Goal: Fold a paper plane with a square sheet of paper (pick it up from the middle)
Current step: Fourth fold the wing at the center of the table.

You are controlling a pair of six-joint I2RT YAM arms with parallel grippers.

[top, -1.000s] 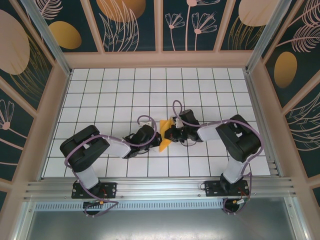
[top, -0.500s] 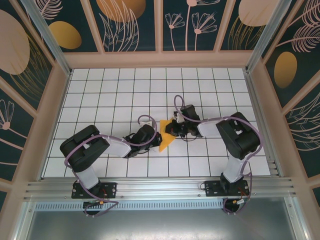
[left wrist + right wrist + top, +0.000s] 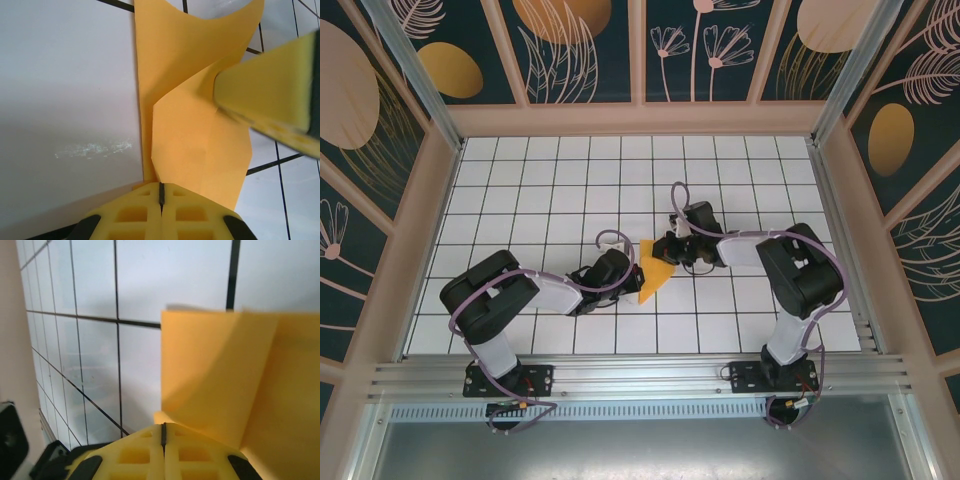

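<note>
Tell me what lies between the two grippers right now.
The folded orange-yellow paper sheet spans from left gripper to right gripper, both shut on it; the top external view shows it.

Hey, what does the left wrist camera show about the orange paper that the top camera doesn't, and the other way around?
Left wrist: the left gripper has its jaws shut on the paper at its near edge. The paper rises off the tiles with a bent crease, and the other arm's yellow fingers meet its upper right part.
Top: both arms reaching inward from their bases, the right gripper at the paper's far side, and the whole tiled table.
Both: the orange-yellow paper between the two grippers, over white tiles.
</note>
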